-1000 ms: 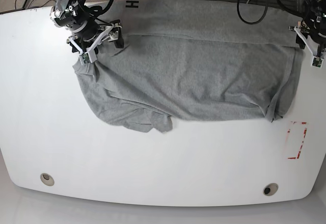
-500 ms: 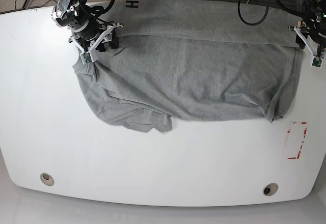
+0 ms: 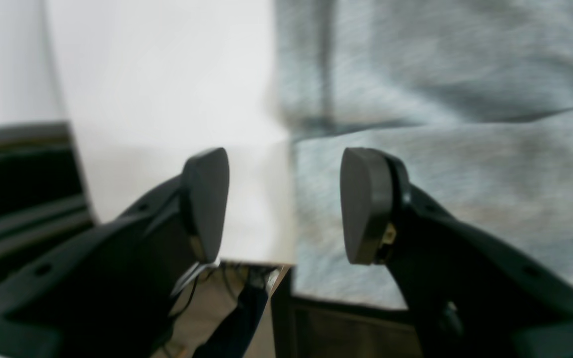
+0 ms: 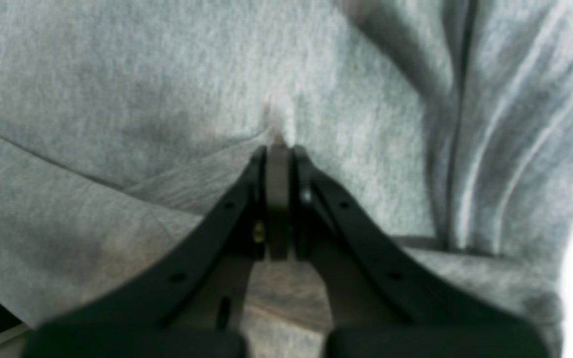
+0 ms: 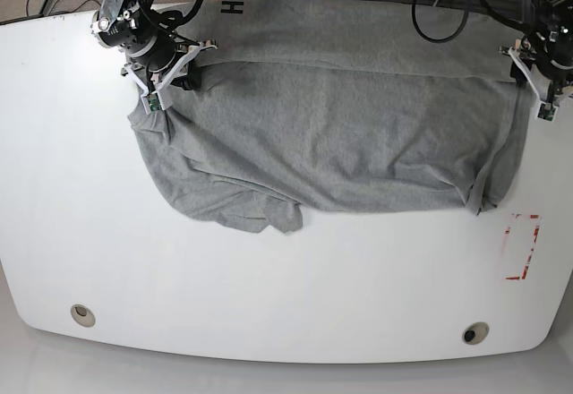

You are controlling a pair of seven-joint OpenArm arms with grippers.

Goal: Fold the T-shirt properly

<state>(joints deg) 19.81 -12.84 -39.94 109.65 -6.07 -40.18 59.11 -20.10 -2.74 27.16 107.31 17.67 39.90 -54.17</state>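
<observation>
Here the right gripper [image 4: 279,144] is clenched on the T-shirt [image 5: 331,134]: in its wrist view the two black jaws meet at the tips, with a small peak of grey cloth pinched up just ahead of them, and a straight fold edge runs off to one side of the grip. In the base view this gripper [image 5: 170,79] sits on the shirt's far corner, at the line where an upper layer is folded over the lower one. From it the heather-grey cloth spreads away across the white table [image 5: 269,295], wrinkled, with a loose rumpled flap sagging toward the near edge and a black letter "H" [image 5: 234,7] showing on the far strip just beyond the gripper. At the opposite end the left gripper [image 3: 284,204] is released, its dark pads [image 3: 361,204] standing well apart with nothing between them; below it lie the shirt's side edge and bare table. Near that end a red rectangular marking [image 5: 522,246] lies on the table, apart from the cloth.
</observation>
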